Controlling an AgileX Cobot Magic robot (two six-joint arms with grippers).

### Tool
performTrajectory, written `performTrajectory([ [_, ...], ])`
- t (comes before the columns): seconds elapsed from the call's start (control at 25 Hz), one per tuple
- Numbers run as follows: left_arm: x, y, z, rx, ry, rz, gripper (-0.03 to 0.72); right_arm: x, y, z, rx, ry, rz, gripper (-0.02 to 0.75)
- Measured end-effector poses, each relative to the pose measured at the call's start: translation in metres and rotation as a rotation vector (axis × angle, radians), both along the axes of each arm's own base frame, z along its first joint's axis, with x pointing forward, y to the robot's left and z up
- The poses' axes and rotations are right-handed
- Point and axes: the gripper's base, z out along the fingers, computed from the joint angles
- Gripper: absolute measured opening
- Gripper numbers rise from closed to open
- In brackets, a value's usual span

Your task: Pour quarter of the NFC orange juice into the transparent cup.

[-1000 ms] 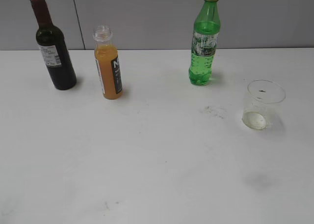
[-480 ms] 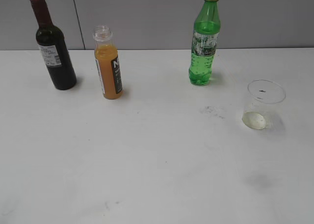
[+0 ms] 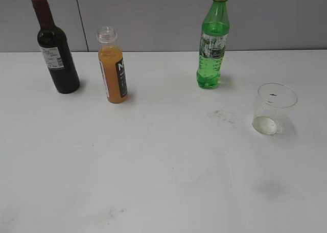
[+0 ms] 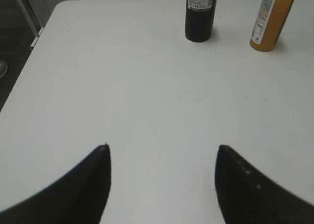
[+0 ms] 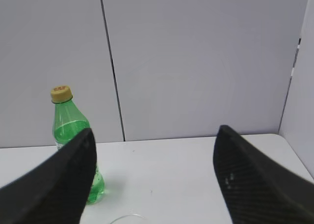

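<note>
The NFC orange juice bottle (image 3: 113, 67) stands uncapped at the back left of the white table; it also shows in the left wrist view (image 4: 271, 18) at the top right. The transparent cup (image 3: 274, 109) stands at the right, nearly empty; only its rim (image 5: 125, 218) shows at the bottom of the right wrist view. My left gripper (image 4: 162, 153) is open and empty over bare table, well short of the juice bottle. My right gripper (image 5: 154, 135) is open and empty, above and in front of the cup. Neither gripper shows in the exterior view.
A dark wine bottle (image 3: 54, 48) stands left of the juice, also in the left wrist view (image 4: 200, 14). A green bottle with a yellow cap (image 3: 213, 43) stands behind the cup, also in the right wrist view (image 5: 73, 135). The table's left edge (image 4: 29, 62) shows. A grey wall backs the table.
</note>
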Motion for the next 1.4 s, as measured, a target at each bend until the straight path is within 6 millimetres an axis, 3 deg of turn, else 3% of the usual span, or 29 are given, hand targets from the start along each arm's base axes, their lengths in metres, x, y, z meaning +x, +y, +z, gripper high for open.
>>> performTrajectory([
  [0.12, 0.0, 0.0, 0.0, 0.0, 0.0, 0.0, 0.508, 0.009, 0.001, -0.025, 0.005, -0.004, 0.006, 0.572],
  [0.28, 0.0, 0.0, 0.0, 0.0, 0.0, 0.0, 0.508, 0.007, 0.006, -0.075, -0.01, -0.02, 0.065, 0.573],
  [0.52, 0.0, 0.0, 0.0, 0.0, 0.0, 0.0, 0.512, 0.0, 0.013, -0.131, -0.008, 0.065, 0.146, 0.657],
  [0.84, 0.0, 0.0, 0.0, 0.0, 0.0, 0.0, 0.673, 0.019, 0.01, -0.172, 0.047, 0.178, 0.09, 0.666],
  [1.2, 0.0, 0.0, 0.0, 0.0, 0.0, 0.0, 0.666, 0.028, 0.01, -0.254, -0.048, 0.537, 0.098, 0.666],
  [1.4, 0.0, 0.0, 0.0, 0.0, 0.0, 0.0, 0.645, 0.046, 0.016, -0.262, -0.054, 0.474, 0.159, 0.665],
])
